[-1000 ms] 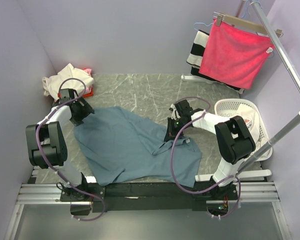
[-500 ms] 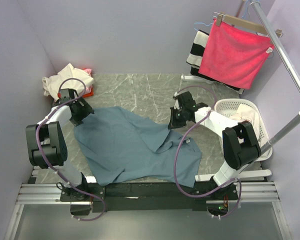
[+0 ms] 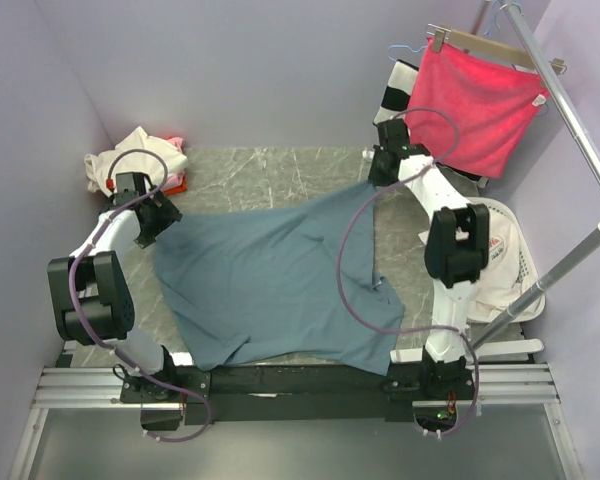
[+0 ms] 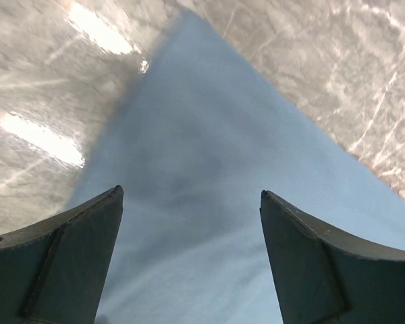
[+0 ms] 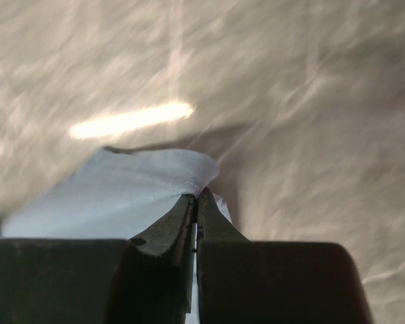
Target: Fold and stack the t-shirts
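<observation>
A cream shirt (image 3: pixel 130 160) is heaped at the back left corner of the counter (image 3: pixel 270 175). The left pincer (image 4: pixel 190 194) is held wide open over the left edge of the blue shirt (image 3: pixel 270 280), with nothing gripped. This shirt is spread across the counter's middle (creased toward its right side). Its far right corner is pinched in the closed right pincer (image 5: pixel 197 197), near the basket (image 3: pixel 502 210).
</observation>
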You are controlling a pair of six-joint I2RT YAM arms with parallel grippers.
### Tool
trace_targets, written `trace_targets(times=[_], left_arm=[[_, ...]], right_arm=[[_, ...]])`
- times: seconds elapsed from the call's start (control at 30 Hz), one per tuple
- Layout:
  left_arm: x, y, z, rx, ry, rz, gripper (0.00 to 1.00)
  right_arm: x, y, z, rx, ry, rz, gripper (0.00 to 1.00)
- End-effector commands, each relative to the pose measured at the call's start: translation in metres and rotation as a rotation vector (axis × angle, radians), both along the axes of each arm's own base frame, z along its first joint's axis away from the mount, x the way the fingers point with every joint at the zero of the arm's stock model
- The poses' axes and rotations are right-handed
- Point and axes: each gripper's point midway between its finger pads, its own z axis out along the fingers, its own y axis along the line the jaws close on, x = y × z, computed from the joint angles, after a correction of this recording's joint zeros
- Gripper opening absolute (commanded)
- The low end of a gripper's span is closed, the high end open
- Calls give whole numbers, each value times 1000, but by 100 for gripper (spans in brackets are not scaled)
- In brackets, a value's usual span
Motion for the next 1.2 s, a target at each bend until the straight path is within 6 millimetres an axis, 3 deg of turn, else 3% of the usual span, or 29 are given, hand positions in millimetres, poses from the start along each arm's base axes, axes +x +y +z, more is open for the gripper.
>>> trace_targets(times=[0.0,0.07,0.17,0.27,0.33,0.53,0.57,0.63,0.67,0.83,0.87,0.93,1.03,1.17], left_arm=[[6,12,20,65,-35,20,88],[6,15,18,77,-25,33,89],[9,19,17,92,-19,38,91],[14,22,11,105,-7,38,99],[23,21,12,96,-17,24,99],[62,11,-3,48,-85,-49,95],[67,11,-13,41,-71,-56,93],[84,11,-11,53,-103,-76,92],[88,12,-20,52,-90,-78,91],[116,8,-20,50,-130,-131,89],[119,4,-30,33,-117,-150,86],[128,-2,-30,28,-124,-181,82],[135,-12,-38,17,-117,-225,69],[137,-25,-52,17,-84,-275,39]], right_arm=[[31,-34,-7,-127,27,-84,0],[47,-30,-11,-121,-9,-67,0],[55,-22,-15,-100,-8,-38,0],[53,-18,-17,-80,-8,-16,0],[50,-13,-18,-64,-15,6,0],[42,4,-12,18,-8,74,0],[41,9,-11,44,-6,95,0],[39,13,-11,60,-4,101,0],[37,14,-10,64,-5,104,0],[34,10,-13,51,11,101,0],[34,9,-14,48,15,100,0],[34,10,-14,47,16,100,0],[35,6,-14,35,18,92,0],[37,1,-16,29,23,81,0]])
